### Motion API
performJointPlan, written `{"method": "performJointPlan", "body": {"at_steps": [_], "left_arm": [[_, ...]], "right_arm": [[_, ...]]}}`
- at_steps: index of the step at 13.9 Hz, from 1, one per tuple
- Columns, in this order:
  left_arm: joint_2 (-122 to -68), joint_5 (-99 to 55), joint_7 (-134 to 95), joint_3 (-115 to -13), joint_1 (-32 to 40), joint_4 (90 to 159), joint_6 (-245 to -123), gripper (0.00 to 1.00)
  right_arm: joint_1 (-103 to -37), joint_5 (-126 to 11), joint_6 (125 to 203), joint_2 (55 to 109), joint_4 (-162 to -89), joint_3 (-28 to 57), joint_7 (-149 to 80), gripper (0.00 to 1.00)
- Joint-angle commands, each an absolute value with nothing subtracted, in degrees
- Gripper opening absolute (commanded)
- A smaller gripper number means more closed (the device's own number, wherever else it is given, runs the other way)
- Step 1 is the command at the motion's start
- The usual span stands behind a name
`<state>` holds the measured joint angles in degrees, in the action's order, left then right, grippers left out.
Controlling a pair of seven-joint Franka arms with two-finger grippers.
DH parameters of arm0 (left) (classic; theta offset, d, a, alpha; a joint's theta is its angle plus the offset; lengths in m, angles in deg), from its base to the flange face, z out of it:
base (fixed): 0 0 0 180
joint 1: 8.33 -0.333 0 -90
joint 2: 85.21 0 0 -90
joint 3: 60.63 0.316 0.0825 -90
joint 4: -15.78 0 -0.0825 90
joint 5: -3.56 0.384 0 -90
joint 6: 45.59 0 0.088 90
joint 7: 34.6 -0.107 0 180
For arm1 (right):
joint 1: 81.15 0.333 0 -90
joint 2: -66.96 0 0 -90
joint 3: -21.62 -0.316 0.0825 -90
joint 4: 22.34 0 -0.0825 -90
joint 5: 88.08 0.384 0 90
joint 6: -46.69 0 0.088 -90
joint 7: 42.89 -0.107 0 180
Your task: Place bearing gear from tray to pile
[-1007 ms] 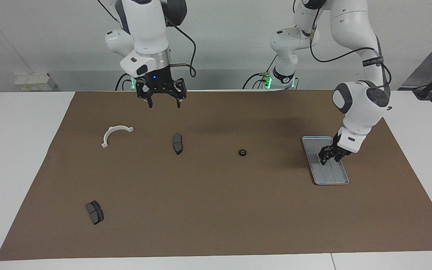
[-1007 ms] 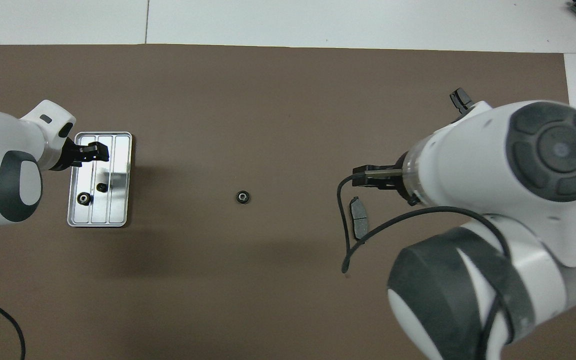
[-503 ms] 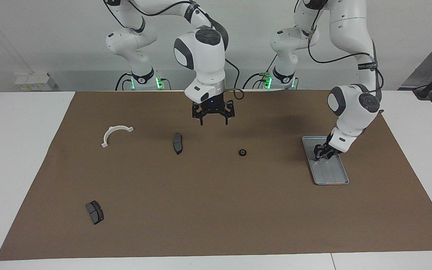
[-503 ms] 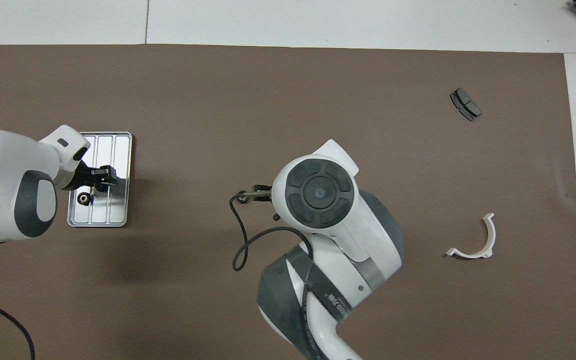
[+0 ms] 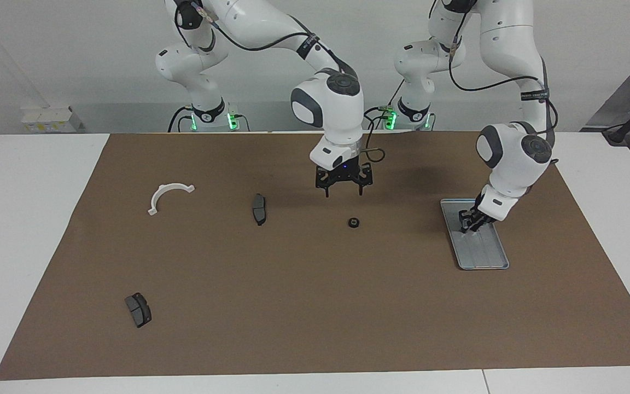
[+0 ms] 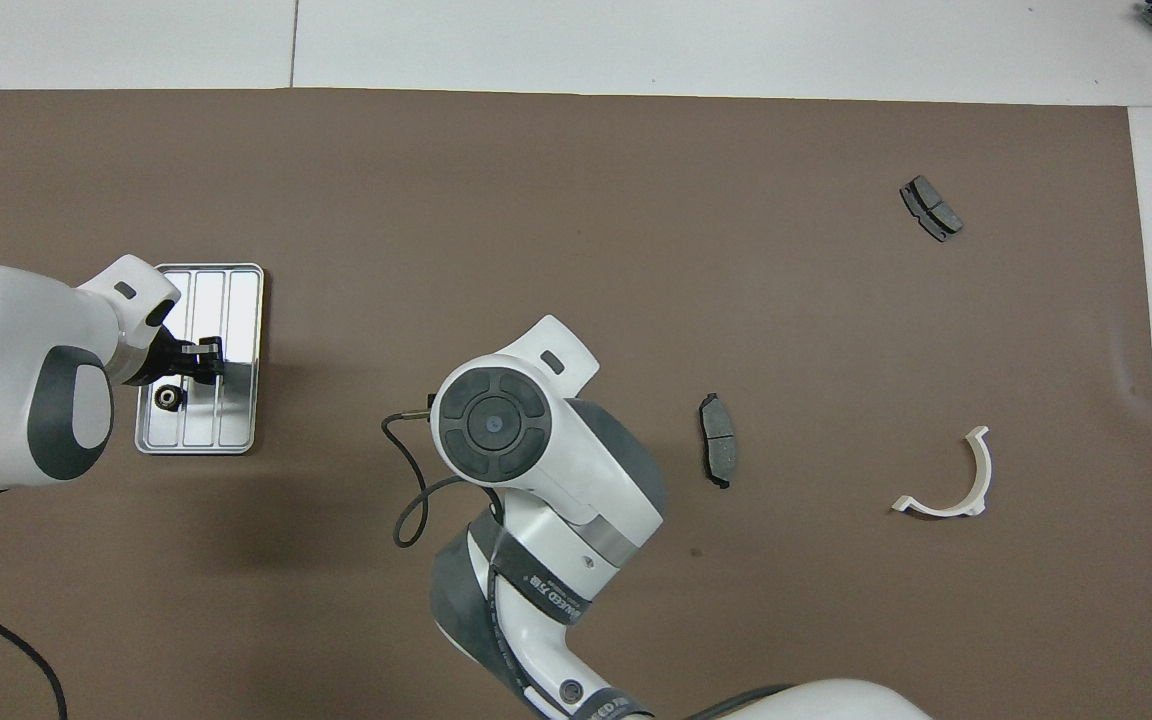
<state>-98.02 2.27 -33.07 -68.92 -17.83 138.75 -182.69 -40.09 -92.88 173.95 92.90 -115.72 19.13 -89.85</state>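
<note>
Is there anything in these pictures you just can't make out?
Overhead view: the right arm hides the right gripper and the bearing gear on the mat.
Both views: the left gripper covers whatever lies under it in the tray.

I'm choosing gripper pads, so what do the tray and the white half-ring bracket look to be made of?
The tray looks like bare metal, silver-grey with a bright, mirror-like sheen on its ridged floor. The white half-ring bracket looks like plastic: matte, uniformly white and thin-walled. Neither is certain from looks alone.
</note>
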Motion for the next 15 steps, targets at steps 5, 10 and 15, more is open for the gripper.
{"method": "performJointPlan", "body": {"at_steps": [5,10,15], "left_arm": [[-96.89,1.89,-33.63,-68.98,-17.99,139.80,-182.09,0.00],[-99.18,1.62,-27.50,-69.24,-14.41,131.54,-179.79,0.00],[-99.88,1.62,-17.12,-69.24,-8.78,129.95,-181.20,0.00]], "right_arm": [[-40.01,-97.48,181.60,100.53,-112.78,19.33,-92.20,1.00],[-40.01,-97.48,183.89,101.06,-113.65,19.33,-92.29,0.96],[-39.75,-97.39,185.21,100.97,-115.15,19.42,-92.46,0.84]]}}
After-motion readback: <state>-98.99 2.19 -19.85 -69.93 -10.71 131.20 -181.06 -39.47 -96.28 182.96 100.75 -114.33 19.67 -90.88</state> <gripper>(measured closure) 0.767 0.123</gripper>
